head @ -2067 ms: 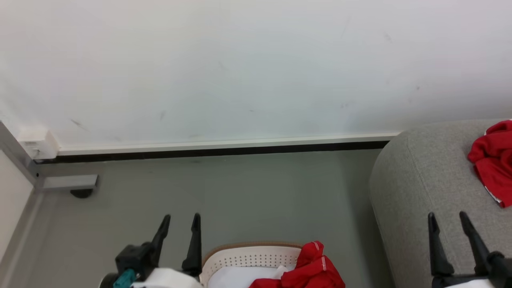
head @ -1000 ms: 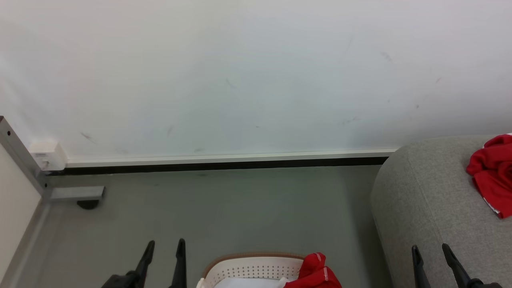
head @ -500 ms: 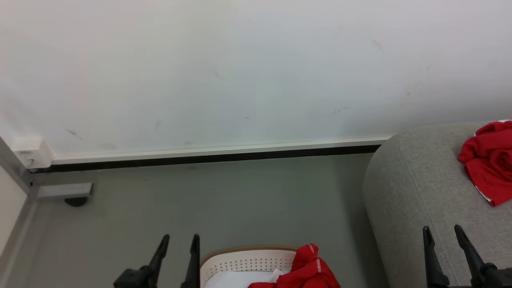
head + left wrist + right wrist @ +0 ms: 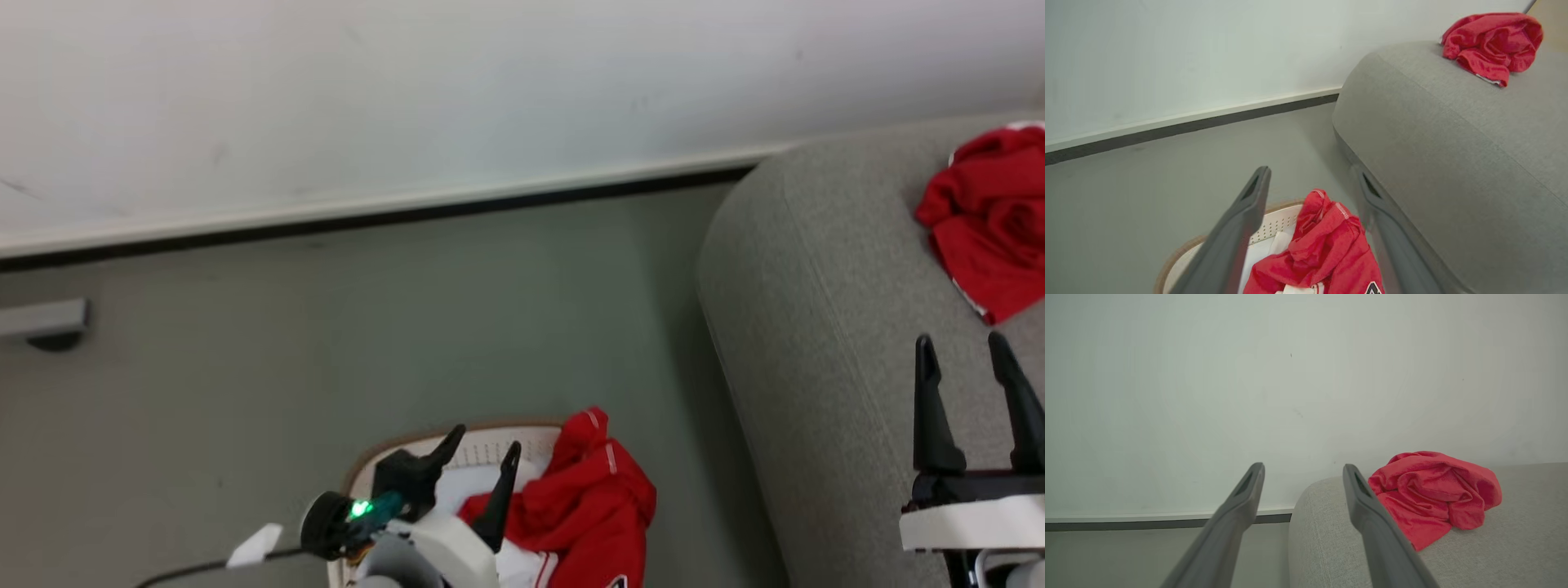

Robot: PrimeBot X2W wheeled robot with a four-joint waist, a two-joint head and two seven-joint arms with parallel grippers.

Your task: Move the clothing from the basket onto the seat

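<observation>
Nearest me, the basket (image 4: 539, 441) stands on the floor (image 4: 367, 327), just left of the sofa (image 4: 816, 343). One garment (image 4: 588, 498) lies in the basket, heaped at its right side. A second garment (image 4: 988, 220) lies on the sofa, far right. The wall (image 4: 408, 98) runs behind both.

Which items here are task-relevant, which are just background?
Job: basketed red garment; laundry basket; grey sofa; red garment on the sofa; left gripper; right gripper.
Background: pale cloth; metal foot; skirting board.
</observation>
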